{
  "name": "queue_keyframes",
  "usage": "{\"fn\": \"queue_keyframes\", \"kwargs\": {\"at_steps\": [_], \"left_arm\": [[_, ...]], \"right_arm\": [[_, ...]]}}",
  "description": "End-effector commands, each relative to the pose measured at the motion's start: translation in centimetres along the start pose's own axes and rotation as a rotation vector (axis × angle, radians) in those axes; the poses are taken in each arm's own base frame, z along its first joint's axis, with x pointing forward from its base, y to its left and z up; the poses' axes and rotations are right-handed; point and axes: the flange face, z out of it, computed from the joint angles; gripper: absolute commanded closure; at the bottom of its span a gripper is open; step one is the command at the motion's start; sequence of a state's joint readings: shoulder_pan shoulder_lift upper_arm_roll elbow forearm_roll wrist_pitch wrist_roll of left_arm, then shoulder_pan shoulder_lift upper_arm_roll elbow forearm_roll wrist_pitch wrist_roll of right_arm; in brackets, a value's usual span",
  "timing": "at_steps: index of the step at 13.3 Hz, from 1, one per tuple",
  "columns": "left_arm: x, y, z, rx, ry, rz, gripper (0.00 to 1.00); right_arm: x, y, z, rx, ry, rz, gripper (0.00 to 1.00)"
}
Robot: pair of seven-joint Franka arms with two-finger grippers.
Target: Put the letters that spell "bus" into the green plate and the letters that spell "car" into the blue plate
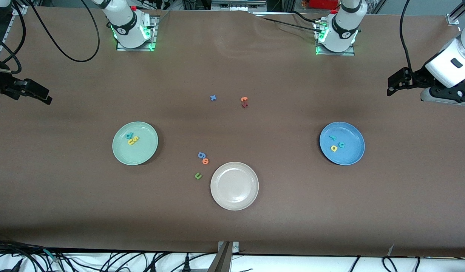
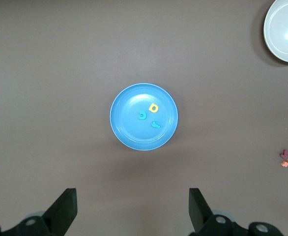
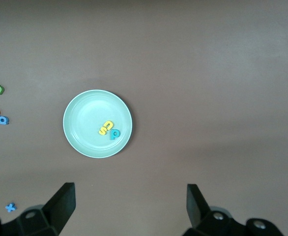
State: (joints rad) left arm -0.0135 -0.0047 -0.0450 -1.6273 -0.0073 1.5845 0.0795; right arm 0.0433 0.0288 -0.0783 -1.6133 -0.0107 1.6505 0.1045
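Observation:
The green plate [image 1: 141, 155] [image 3: 82, 132] lies toward the right arm's end of the table. In it lie a teal "b" [image 1: 129, 135] [image 3: 114, 133], a yellow "s" [image 3: 102, 131] and a yellow-orange "u" [image 3: 108, 125], close together. The blue plate [image 1: 351, 155] [image 2: 127, 128] lies toward the left arm's end and holds a teal "c" [image 1: 341, 144] [image 2: 142, 116], a yellow "a" [image 1: 334, 148] [image 2: 154, 107] and a thin teal "r" [image 1: 332, 137] [image 2: 156, 124]. My left gripper [image 1: 391, 86] [image 2: 132, 194] hangs high over its end of the table, open and empty. My right gripper [image 1: 43, 96] [image 3: 130, 189] does the same at its end.
A beige plate [image 1: 234, 186] sits mid-table, nearest the front camera. Beside it lie a blue "g" [image 1: 201, 155], an orange letter [image 1: 205, 161] and a green "u" [image 1: 198, 175]. Farther off lie a blue "x" [image 1: 213, 98] and orange and dark red letters [image 1: 244, 102].

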Motion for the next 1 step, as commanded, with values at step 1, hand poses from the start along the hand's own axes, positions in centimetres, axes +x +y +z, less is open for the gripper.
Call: {"fn": "queue_keyframes", "kwargs": {"at_steps": [1], "left_arm": [[-0.24, -0.04, -0.08, 0.021, -0.008, 0.000, 0.00]], "right_arm": [[-0.19, 0.16, -0.09, 0.019, 0.008, -0.014, 0.00]]}}
